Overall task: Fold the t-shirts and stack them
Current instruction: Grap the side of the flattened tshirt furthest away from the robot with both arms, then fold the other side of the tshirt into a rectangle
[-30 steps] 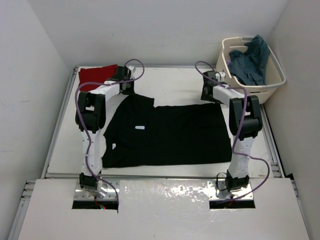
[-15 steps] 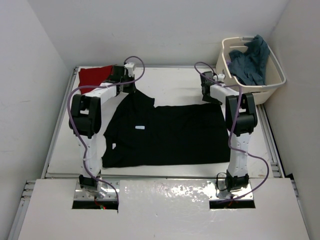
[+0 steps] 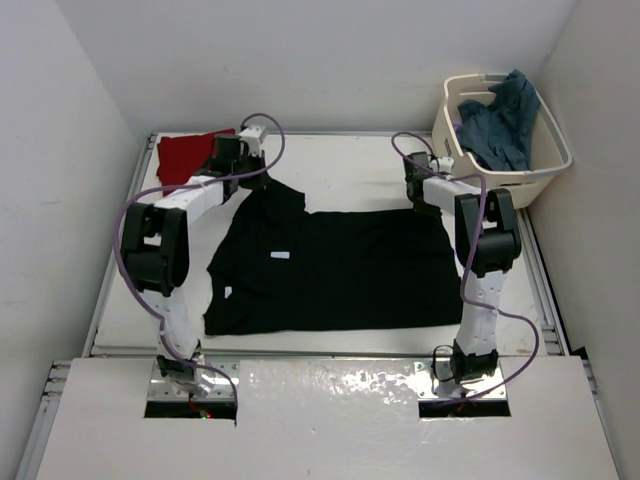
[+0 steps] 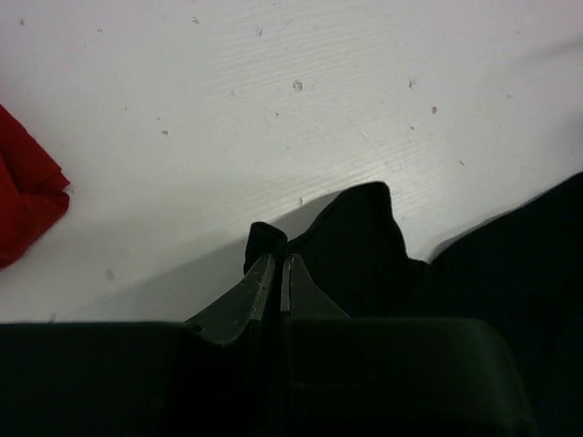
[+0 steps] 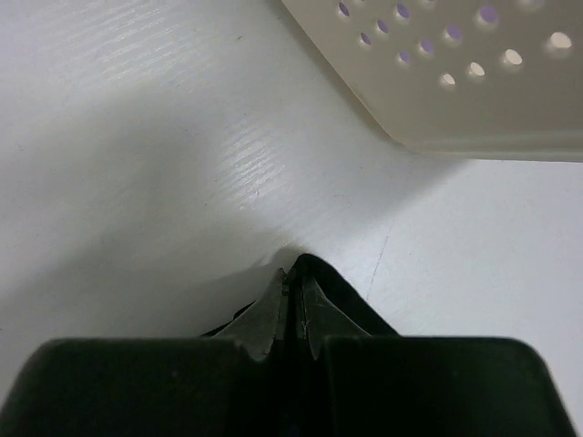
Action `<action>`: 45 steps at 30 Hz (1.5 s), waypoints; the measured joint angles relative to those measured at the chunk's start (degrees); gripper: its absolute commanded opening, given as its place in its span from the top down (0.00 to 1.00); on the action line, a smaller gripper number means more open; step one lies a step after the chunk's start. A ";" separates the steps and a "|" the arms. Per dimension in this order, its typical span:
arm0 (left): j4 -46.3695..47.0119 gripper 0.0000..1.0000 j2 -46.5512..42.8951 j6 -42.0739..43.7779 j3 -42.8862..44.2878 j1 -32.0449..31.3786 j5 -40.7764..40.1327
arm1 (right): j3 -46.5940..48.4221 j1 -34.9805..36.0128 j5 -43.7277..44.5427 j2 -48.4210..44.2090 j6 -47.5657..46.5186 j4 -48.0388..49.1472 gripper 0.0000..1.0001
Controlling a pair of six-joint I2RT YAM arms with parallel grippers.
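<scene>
The black t-shirt (image 3: 330,270) lies spread flat across the middle of the white table (image 3: 350,160), its small white neck label facing up toward 9 o'clock of centre. Both arms reach to its far edge. The left gripper (image 4: 278,262) sits at the shirt's 11 o'clock corner, jaws pressed together with a small fold of black cloth pinched between the tips – the wrist view shows the fabric lifted into a peak just past the fingers, the bare tabletop beyond it. The right gripper (image 5: 293,276) is at the 1 o'clock corner, its jaws likewise closed tight, a tip of black cloth poking out from between them over the table. A red t-shirt (image 3: 190,155) lies folded in the table's 10 o'clock corner, near the left gripper but apart from it and from the black shirt. At 2 o'clock, off the table's right far corner, stands a cream plastic tub (image 3: 548,165) with holes in its wall, close to the right gripper without touching it – a slate blue-grey t-shirt (image 3: 500,125) is heaped inside and hangs over the far rim.
</scene>
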 measured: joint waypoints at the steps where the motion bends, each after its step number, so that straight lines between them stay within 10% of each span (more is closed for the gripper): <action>1: 0.79 1.00 -1.18 -0.04 -1.40 0.00 0.15 | -0.02 0.00 0.07 -0.07 -0.09 0.04 1.00; 27: 4.42 1.00 -42.10 -17.29 -38.80 -9.31 -11.56 | -28.81 0.00 -3.15 -28.13 -4.59 8.70 1.00; 45: -19.17 1.00 -66.60 -41.66 -51.41 -10.43 -27.23 | -38.40 0.00 -3.50 -40.11 -5.77 5.27 1.00</action>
